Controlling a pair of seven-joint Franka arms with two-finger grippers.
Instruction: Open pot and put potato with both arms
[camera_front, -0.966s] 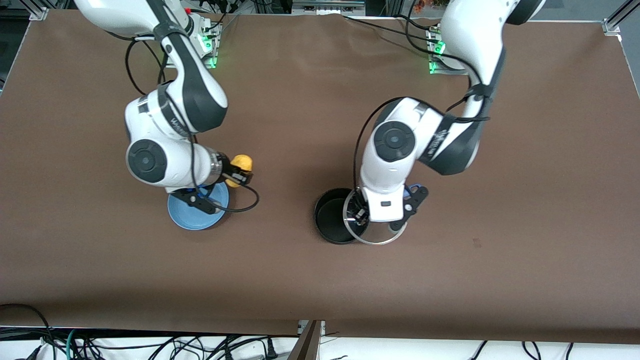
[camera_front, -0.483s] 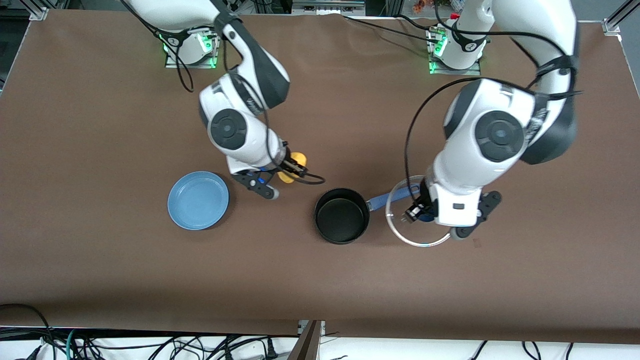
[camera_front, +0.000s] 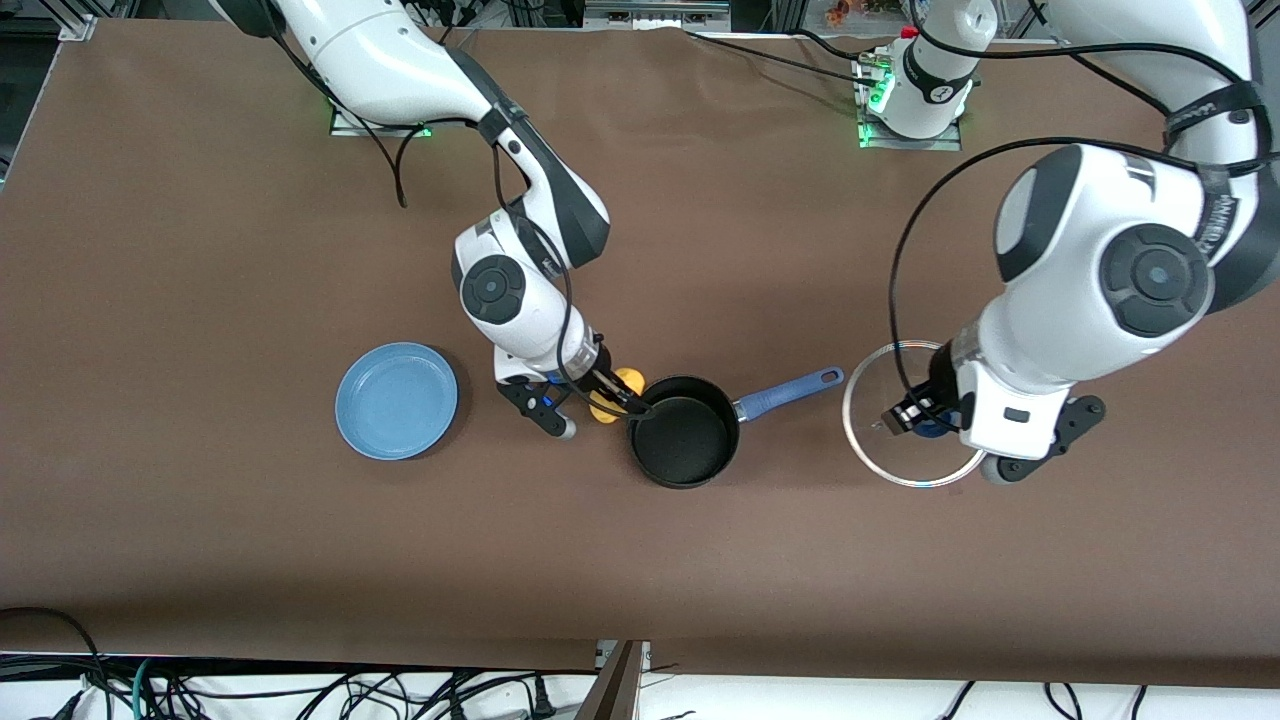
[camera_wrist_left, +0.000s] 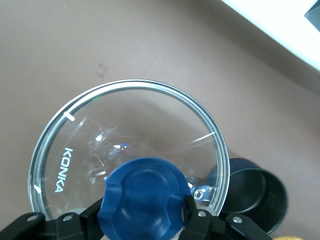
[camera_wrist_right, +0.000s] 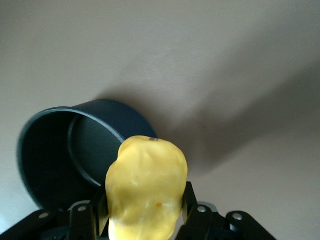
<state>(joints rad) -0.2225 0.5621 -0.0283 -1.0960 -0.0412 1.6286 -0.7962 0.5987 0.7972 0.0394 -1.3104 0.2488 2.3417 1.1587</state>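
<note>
We are gripping the potato (camera_front: 610, 394) in our right gripper (camera_front: 615, 397), jaws clamped on it, just beside the open pot (camera_front: 684, 431). Our left gripper (camera_front: 905, 418) is pinching the lid (camera_front: 912, 413) by its blue knob (camera_wrist_left: 143, 197) above the table (camera_front: 200, 250).

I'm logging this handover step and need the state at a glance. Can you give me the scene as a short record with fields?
pot: open, empty, on the table
lid: off the pot, held up by its blue knob, over the table by the pot handle's end
left gripper: shut on the lid's knob
potato: held just beside the pot's rim
right gripper: shut on the potato
plate: empty, toward the right arm's end
</note>
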